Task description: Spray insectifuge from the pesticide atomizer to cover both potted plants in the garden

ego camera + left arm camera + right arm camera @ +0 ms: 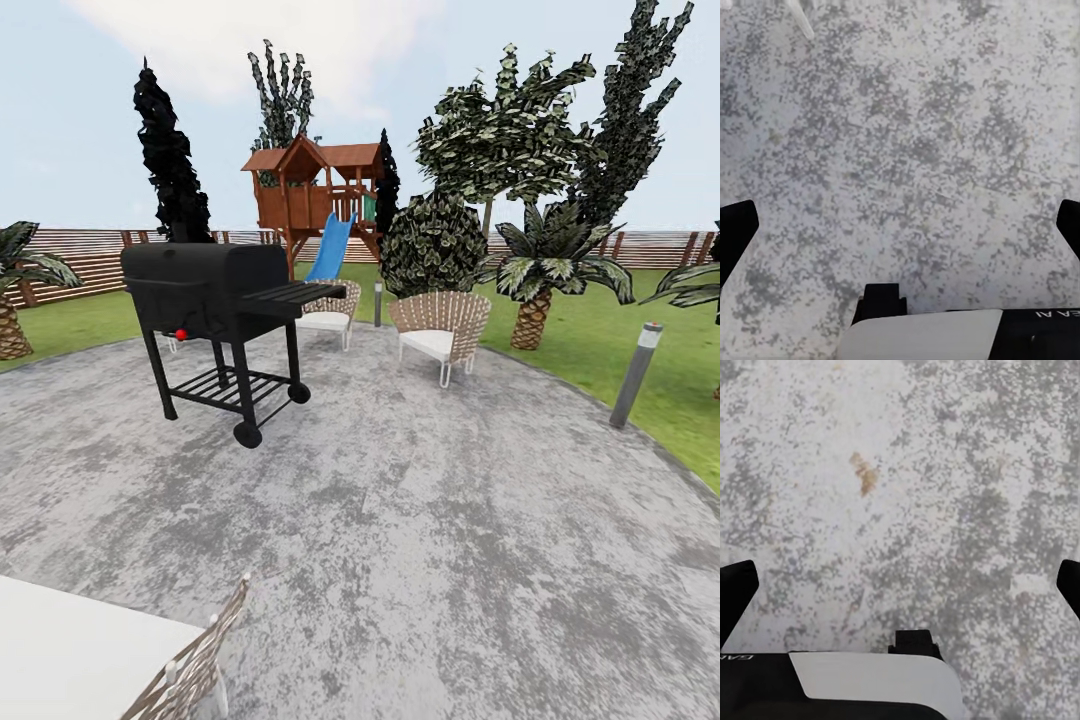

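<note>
1. The garden's grey patio (420,520) is seen below both tools.
2. The left tool (900,225) is spread wide, empty.
3. The right tool (900,585) is likewise spread, nothing held.
4. A black grill (215,300) stands near the patio's far edge.

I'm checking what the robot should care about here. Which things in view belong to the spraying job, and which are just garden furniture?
Job-related: patio paving, lawn, wooden fence, left gripper, right gripper, both open, holding nothing.

Just around: black grill, wicker chairs, bollard lamp, playhouse, palm.
</note>
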Motion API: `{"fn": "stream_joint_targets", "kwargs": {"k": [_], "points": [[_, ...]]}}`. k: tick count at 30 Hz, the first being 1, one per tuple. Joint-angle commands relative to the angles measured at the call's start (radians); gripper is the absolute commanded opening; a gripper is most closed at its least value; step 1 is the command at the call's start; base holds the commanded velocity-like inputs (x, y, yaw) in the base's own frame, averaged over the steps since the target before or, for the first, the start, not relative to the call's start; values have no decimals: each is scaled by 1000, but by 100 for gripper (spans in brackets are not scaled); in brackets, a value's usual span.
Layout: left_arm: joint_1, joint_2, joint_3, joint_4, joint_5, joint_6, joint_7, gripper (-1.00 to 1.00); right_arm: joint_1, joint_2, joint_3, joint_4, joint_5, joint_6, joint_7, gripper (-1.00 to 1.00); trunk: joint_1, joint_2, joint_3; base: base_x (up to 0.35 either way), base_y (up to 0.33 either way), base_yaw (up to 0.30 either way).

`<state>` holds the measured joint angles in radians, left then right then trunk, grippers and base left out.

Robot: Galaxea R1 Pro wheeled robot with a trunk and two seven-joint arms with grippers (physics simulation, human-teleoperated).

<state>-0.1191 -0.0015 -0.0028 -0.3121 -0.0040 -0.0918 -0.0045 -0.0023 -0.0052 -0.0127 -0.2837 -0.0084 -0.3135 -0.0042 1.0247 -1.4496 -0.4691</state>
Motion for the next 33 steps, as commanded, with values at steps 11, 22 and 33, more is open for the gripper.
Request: {"fn": "stream_joint_targets", "kwargs": {"k": [11,22,33], "points": [[-1,0,0,1,-1,-3,3,100,0,2,-1,0,-1,-3,-2,100,0,0,-1,292,-57,0],[-1,0,0,1,-1,-3,3,100,0,2,-1,0,-1,-3,-2,100,0,0,-1,285,-185,0],[-1,0,0,1,-1,-3,3,100,0,2,-1,0,-1,-3,-2,100,0,0,-6,255,-214,83]]}}
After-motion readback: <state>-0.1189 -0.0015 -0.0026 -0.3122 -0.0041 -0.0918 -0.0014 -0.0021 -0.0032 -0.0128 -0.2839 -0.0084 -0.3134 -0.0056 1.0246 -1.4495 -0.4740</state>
